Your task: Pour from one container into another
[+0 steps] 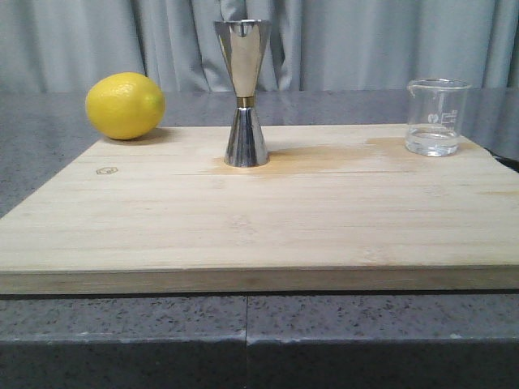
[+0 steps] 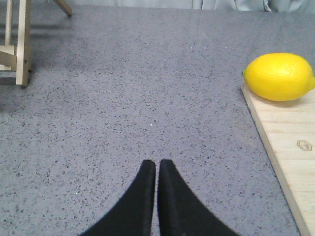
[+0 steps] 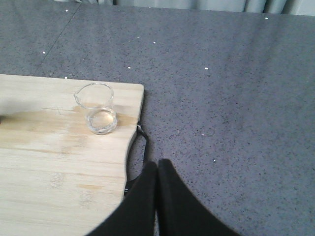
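The beaker (image 1: 437, 117) stands upright at the board's (image 1: 259, 227) far right corner, the jigger (image 1: 244, 91) upright mid far edge, a lemon (image 1: 125, 105) at the far left corner. Both grippers, left (image 2: 157, 164) and right (image 3: 157, 166), are pressed together over the bench (image 2: 123, 98), empty.

Left gripper (image 2: 156, 164) and right gripper (image 3: 157, 167) hover, jaws closed together.

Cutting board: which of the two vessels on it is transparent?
The glass beaker at the board's right end; the steel jigger in the middle is opaque, mirror-bright metal.
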Controlling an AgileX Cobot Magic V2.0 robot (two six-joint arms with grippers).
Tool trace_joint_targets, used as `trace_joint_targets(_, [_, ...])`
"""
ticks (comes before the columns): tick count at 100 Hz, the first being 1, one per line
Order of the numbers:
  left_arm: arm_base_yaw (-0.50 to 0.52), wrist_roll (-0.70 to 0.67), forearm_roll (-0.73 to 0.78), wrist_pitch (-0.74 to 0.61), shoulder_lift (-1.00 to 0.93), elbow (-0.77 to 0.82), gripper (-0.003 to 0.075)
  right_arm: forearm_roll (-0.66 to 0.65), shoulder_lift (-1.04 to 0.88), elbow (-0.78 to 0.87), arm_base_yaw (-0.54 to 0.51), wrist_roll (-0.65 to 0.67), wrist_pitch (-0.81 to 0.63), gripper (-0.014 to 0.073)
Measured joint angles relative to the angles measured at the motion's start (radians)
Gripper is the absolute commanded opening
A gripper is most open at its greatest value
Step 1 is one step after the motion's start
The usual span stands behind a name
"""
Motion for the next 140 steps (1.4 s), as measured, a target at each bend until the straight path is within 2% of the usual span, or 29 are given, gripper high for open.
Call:
trace_joint_targets(23, [0.000,0.000,0.000,-0.200,-0.229,0.304,-0.0019,0.000,0.000,0.000,0.000,0.000,0.000,-0.0062])
trace_joint_targets(44, [0.000,0.000,0.015,-0.325,-0.330,0.455,-0.0019,0.000,0.000,0.000,0.000,0.000,0.000,-0.0062])
trace_joint_targets(58, [0.000,-0.001,0.022,-0.403,-0.333,0.459,-0.0019,0.000,0.000,0.000,0.000,0.000,0.000,-0.0062])
trace_joint_targets(74, [0.000,-0.001,0.022,-0.428,-0.333,0.459,-0.0019,0.000,0.000,0.000,0.000,0.000,0.000,-0.0062])
trace_joint_targets(140, [0.000,-0.001,0.024,-0.435,-0.333,0.459,-0.0019,0.000,0.000,0.000,0.000,0.000,0.000,-0.0062])
